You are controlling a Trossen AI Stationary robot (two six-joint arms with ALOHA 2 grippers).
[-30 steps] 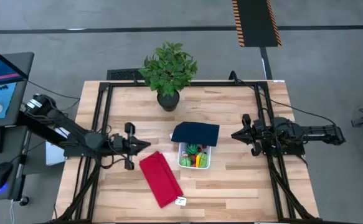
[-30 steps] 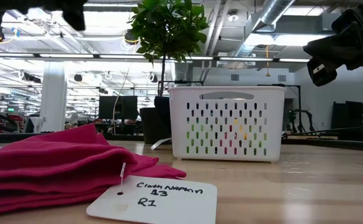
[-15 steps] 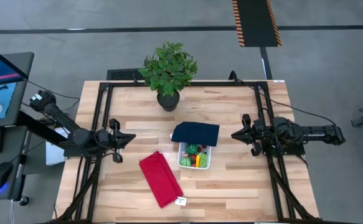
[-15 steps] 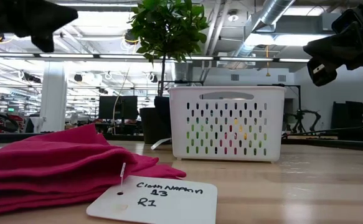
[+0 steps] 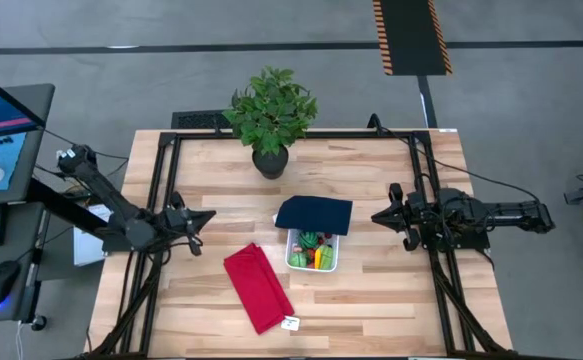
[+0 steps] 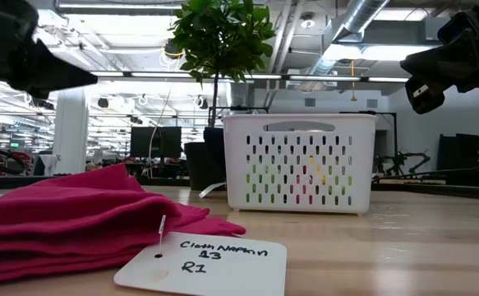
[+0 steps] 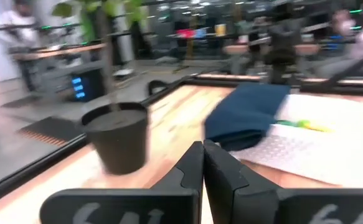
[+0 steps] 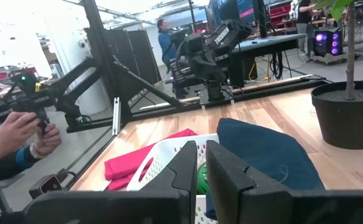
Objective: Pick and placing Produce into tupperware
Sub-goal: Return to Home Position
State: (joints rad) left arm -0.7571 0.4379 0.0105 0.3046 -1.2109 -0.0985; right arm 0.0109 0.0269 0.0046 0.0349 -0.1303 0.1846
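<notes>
Jaws together, the left gripper (image 5: 209, 216) hung left of the tub (image 5: 291, 262), the right gripper (image 5: 376, 215), slightly open, right of it; produce (image 5: 315, 252) inside.

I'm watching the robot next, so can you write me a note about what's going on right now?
Left gripper: shut, empty, over the table's left edge.
Right gripper: slightly open, empty, to the right of the basket.
The white basket sits mid-table with the produce inside. A dark blue cloth overlaps its far edge, and a red cloth lies beside it.
Done: no produce shows loose on the table.
Left: probably only parking both arms.
</notes>
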